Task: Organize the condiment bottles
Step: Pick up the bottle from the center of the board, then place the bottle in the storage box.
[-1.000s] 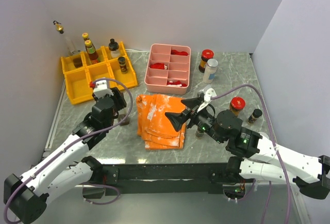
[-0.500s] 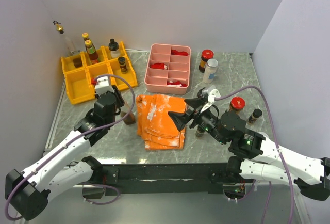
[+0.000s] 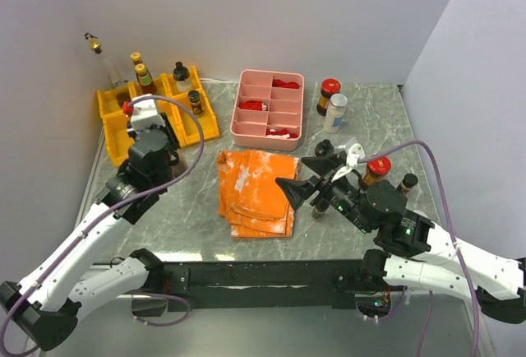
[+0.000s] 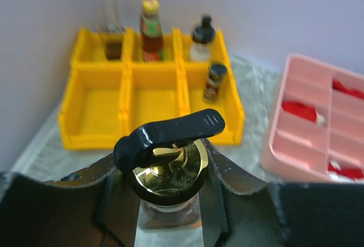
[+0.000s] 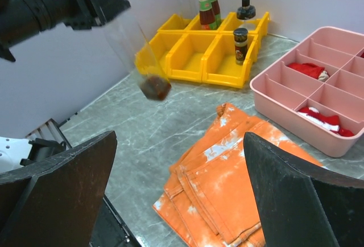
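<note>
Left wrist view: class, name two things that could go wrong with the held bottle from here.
The left gripper pinches the tall bottle just under its gold cap, and it hangs tilted, so it may swing or slip. Lowering it, its base may clip a yellow bin wall or topple the standing sauce bottles.

Gripper clamps gold-capped bottle; yellow bins beyond.

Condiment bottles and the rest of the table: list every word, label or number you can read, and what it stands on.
No text can be read in any view.
Label on the red-labelled sauce bottles: print blurred.
Label on the small dark jar: too small.
Label on the white bottle: too small.
Cap of the gold-capped bottle: no print shows.
</note>
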Action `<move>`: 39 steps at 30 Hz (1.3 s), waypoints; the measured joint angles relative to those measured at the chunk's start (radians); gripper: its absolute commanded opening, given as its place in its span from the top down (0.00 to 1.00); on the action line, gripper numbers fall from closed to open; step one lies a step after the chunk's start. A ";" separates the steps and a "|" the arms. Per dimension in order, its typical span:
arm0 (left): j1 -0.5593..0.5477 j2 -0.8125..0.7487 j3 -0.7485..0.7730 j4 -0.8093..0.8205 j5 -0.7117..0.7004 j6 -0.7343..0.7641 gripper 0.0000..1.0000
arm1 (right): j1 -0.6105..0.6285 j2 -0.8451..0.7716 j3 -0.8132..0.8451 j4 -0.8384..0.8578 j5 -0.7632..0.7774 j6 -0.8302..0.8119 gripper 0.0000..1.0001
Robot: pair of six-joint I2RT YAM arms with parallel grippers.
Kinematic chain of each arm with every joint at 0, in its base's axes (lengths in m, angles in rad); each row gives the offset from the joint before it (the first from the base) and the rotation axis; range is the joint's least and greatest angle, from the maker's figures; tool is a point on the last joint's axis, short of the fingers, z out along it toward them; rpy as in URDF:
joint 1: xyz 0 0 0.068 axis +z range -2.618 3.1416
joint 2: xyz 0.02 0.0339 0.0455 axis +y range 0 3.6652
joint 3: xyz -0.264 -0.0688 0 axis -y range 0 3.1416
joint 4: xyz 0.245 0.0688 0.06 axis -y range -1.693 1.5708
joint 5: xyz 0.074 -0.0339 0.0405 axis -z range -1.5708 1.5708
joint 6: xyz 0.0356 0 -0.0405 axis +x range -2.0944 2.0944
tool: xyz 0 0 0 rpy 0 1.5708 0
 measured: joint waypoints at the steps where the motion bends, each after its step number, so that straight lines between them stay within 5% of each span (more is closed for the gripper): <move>1: 0.011 0.003 0.012 0.023 -0.008 0.034 0.99 | 0.000 -0.005 0.000 -0.002 0.000 -0.001 0.00; 11: 0.438 0.191 0.234 0.130 0.167 0.157 0.99 | 0.000 -0.051 -0.021 -0.011 -0.006 -0.001 0.00; 23: 0.731 0.538 0.477 0.210 0.406 0.160 0.99 | 0.000 -0.097 -0.118 0.022 -0.016 0.027 0.00; 39: 0.844 0.902 0.696 0.369 0.607 0.176 0.99 | 0.000 -0.091 -0.153 0.073 0.039 0.028 0.00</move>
